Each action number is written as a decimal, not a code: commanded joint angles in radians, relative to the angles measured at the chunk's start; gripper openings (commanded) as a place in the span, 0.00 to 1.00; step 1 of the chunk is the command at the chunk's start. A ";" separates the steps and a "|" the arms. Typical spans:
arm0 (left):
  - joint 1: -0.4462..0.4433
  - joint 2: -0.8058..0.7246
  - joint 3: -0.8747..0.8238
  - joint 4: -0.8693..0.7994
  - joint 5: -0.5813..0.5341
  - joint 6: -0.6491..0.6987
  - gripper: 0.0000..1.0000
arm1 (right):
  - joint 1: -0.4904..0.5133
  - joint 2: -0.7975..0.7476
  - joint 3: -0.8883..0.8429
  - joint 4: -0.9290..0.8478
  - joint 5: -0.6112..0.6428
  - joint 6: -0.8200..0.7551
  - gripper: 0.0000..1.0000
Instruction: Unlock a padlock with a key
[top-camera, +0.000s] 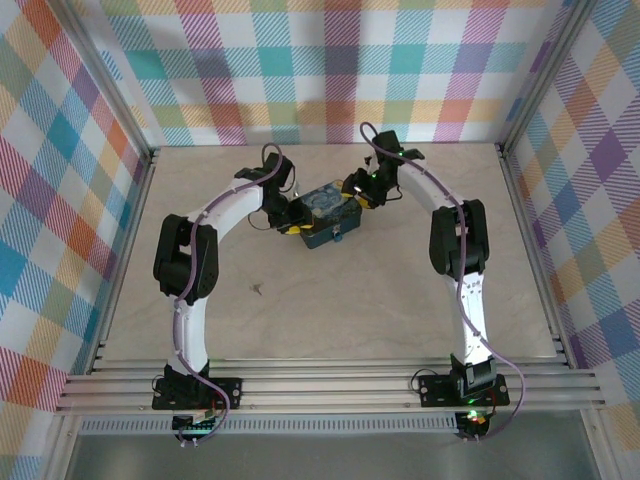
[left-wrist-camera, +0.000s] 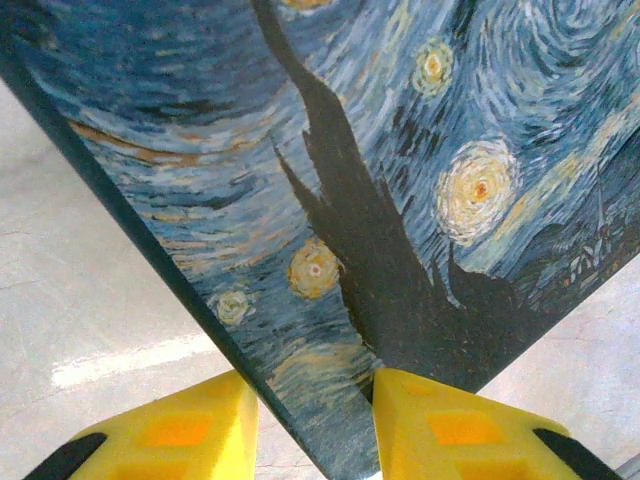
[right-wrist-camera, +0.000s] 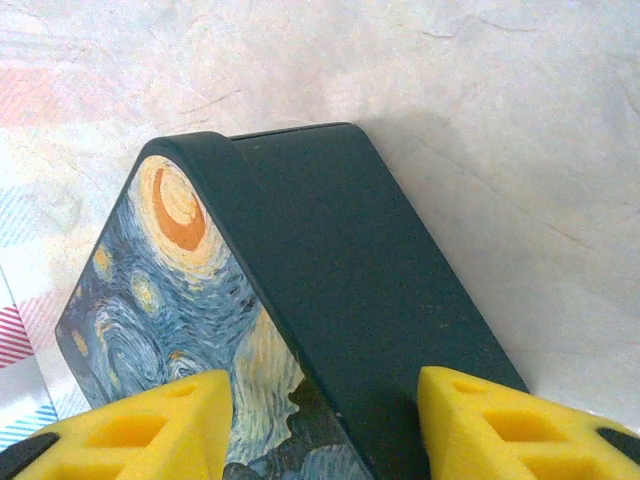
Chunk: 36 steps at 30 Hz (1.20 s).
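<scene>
Opening of both grippers at the painted tin, with the padlock at its near side.

In the top view the dark-blue, swirl-painted tin (top-camera: 325, 205) is seen at the middle of the table (top-camera: 400, 310). The left gripper (top-camera: 288, 224) is set at its left end and the right gripper (top-camera: 358, 193) at its far right corner. In the left wrist view one edge of the tin is seen between the opening yellow fingers (left-wrist-camera: 190, 430). In the right wrist view an edge is likewise seen between the wide-open fingers. The padlock (top-camera: 338, 237), a tiny light-blue block, is seen against the tin's near side, touching it. A small dark object (top-camera: 258, 289) lies well apart, near the left arm.
</scene>
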 joint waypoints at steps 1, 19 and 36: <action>-0.007 -0.037 -0.011 0.041 0.017 -0.018 0.35 | 0.064 -0.004 0.041 -0.039 -0.149 0.001 0.52; 0.043 0.021 0.079 0.040 -0.036 -0.047 0.40 | 0.096 -0.082 -0.095 -0.023 -0.125 0.013 0.59; 0.111 -0.146 0.002 -0.142 -0.306 -0.098 0.67 | 0.072 -0.243 -0.190 -0.040 0.021 0.043 0.84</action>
